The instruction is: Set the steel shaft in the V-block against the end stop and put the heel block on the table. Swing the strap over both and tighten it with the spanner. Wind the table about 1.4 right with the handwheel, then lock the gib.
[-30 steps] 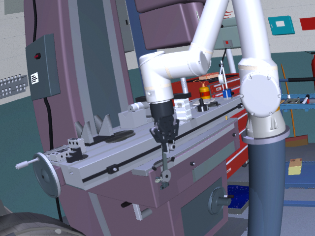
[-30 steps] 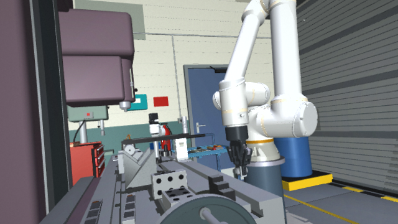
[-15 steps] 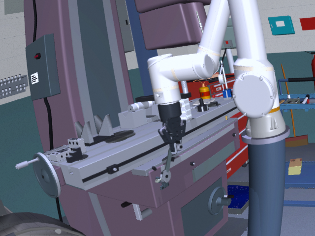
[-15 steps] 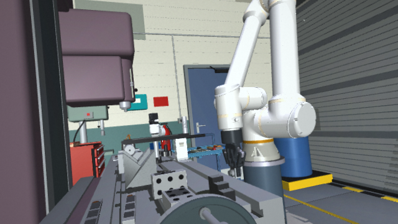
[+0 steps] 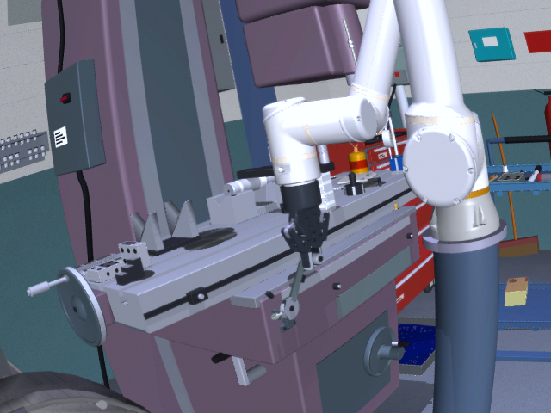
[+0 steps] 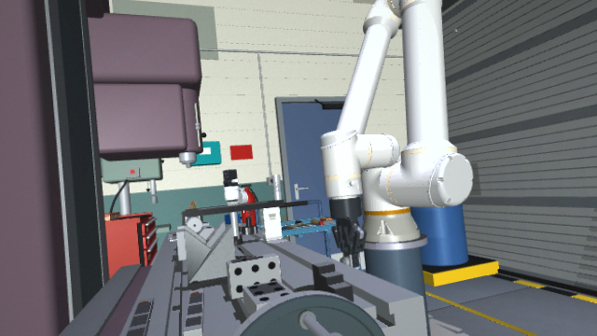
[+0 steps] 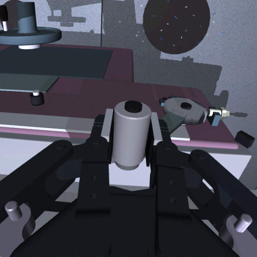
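Note:
At the front edge of the milling table, my gripper is closed on the grey knob of the gib lock lever, its fingers on either side of the knob. The lever arm slants down from the knob to its pivot on the purple saddle face. Back on the table the steel shaft lies in the V-block under the black strap. The stepped heel block sits under the strap's other end, well away from the table handwheel.
A blue chip tray sits on the floor by the arm's pedestal. Spare V-blocks and a drilled block stand on the left of the table. A second handwheel juts from the knee front, and red drawers stand behind.

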